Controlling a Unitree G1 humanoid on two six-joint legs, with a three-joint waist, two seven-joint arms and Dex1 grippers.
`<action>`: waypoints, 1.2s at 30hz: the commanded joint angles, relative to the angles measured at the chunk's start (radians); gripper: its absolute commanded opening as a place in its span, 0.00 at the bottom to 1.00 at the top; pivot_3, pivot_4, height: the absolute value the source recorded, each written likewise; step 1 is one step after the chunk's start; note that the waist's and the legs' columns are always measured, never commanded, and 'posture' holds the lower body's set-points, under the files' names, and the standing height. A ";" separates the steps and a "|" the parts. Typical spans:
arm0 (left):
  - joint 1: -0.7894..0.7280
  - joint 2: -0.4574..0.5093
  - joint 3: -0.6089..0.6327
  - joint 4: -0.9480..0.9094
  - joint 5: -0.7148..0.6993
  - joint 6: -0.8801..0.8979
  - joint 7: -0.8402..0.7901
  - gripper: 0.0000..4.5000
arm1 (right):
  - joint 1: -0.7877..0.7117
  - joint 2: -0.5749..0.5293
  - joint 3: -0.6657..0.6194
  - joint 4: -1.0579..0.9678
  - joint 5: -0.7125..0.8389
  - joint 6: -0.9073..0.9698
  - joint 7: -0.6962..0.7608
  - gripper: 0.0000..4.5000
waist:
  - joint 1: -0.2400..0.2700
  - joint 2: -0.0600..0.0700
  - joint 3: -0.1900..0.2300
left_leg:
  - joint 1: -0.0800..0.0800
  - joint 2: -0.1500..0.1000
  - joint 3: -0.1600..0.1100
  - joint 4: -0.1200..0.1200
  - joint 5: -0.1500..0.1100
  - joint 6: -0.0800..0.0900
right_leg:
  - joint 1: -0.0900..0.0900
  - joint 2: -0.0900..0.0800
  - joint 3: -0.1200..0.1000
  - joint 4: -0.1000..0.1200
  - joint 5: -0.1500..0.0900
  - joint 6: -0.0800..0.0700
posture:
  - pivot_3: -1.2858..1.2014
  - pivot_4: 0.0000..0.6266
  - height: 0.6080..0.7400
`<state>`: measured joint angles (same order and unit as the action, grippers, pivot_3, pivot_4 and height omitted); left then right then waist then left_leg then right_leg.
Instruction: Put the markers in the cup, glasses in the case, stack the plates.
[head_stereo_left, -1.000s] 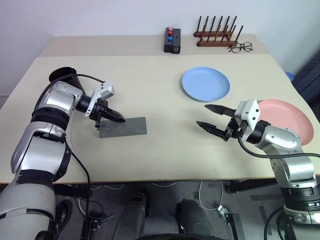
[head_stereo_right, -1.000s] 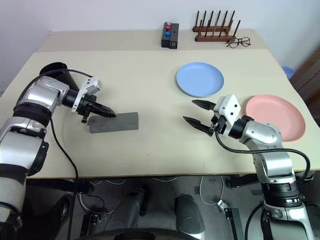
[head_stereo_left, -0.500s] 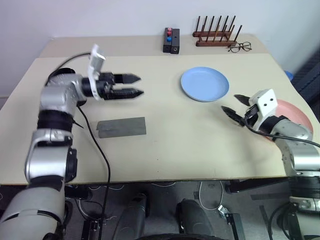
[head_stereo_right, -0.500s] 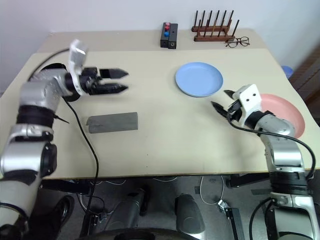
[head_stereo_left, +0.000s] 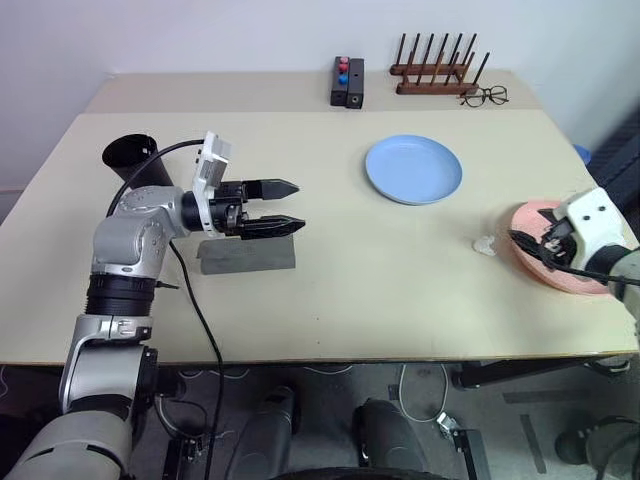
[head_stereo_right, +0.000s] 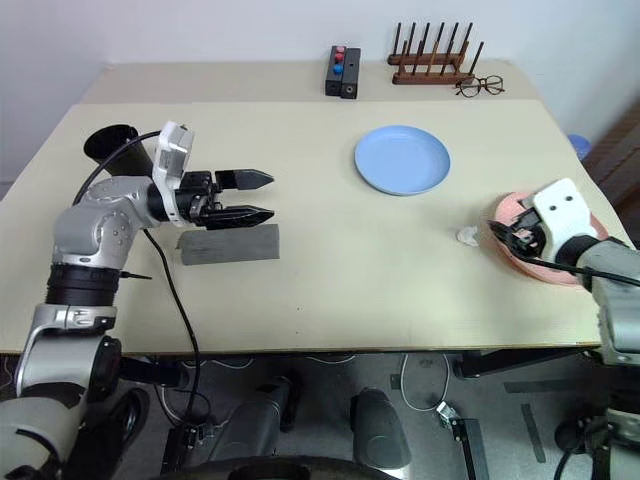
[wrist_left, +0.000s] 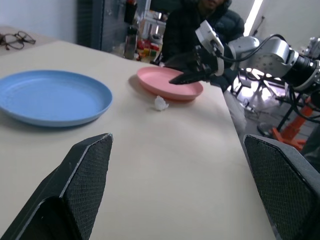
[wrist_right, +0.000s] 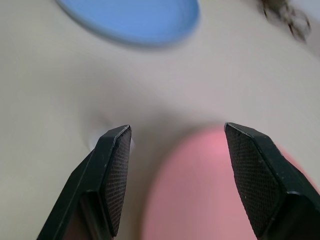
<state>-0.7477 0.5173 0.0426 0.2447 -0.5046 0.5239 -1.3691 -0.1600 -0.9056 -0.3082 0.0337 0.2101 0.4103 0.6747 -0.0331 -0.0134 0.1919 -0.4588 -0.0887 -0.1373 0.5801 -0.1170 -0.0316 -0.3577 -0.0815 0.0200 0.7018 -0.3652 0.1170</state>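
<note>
My left gripper hovers open and empty above the right end of the flat grey case, pointing right toward the plates. The black cup stands behind that arm at the table's left. The light blue plate lies at the centre right. The pink plate lies at the right edge. My right gripper is open over the pink plate's near left rim, holding nothing. In the right wrist view its fingers straddle the rim of the pink plate. The markers are out of view.
A small white crumpled scrap lies just left of the pink plate. At the back stand a wooden peg rack, thin dark-rimmed spectacles and a black box with red and blue buttons. A person sits beyond the table in the left wrist view.
My left gripper lifted off the case, opened and swung to point right. My right gripper travelled right from the table's middle to the pink plate's rim.
</note>
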 joint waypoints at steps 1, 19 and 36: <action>0.011 -0.016 0.009 -0.059 -0.005 -0.069 0.026 0.97 | 0.009 -0.032 -0.004 0.029 -0.037 0.043 -0.017 0.67 | -0.002 0.000 0.000 | 0.000 0.000 0.000 0.000 0.000 0.000 | 0.000 0.000 0.000 0.000 0.000 0.000 | 0.52 0.24 0.98; 0.099 -0.016 -0.035 -0.154 0.013 -0.157 0.076 1.00 | -0.067 -0.025 0.090 0.099 -0.085 0.123 0.008 0.00 | -0.007 0.002 -0.001 | 0.000 0.000 0.000 -0.001 0.000 0.000 | 0.000 0.000 0.000 0.000 0.000 0.000 | 0.52 0.24 0.98; 0.102 -0.016 -0.041 -0.149 -0.008 -0.144 0.089 1.00 | -0.090 -0.063 0.024 -0.056 0.045 0.214 0.094 0.93 | -0.003 0.002 -0.001 | 0.000 0.000 0.000 -0.001 0.000 0.000 | 0.000 0.000 0.000 -0.001 0.000 0.000 | 0.52 0.24 0.98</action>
<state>-0.6333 0.4979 -0.0075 0.1149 -0.4925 0.3850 -1.2758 -0.2729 -0.9344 -0.2785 0.0279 0.2574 0.6279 0.7436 -0.0361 -0.0117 0.1910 -0.4586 -0.0888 -0.1371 0.5791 -0.1172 -0.0315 -0.3574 -0.0817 0.0200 0.7005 -0.3654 0.1169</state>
